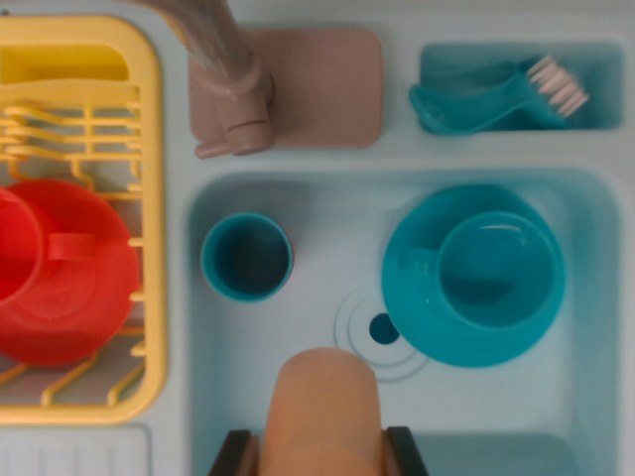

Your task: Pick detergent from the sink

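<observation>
The orange detergent bottle (327, 412) sits clamped between the dark jaws of the gripper (323, 454) at the sink's (585, 297) near edge, beside the drain (383, 329). A teal cup (247, 258) stands toward the sink's left wall, a teal cup on a saucer (474, 276) toward its right.

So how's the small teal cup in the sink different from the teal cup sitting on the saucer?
The small teal cup stands directly on the sink floor, at the wrist view's left; the cup on the saucer sits on a teal saucer at the right. The small cup is narrower and shows no handle; the other is wider with a handle facing left. Both are teal, upright and look empty.
</observation>
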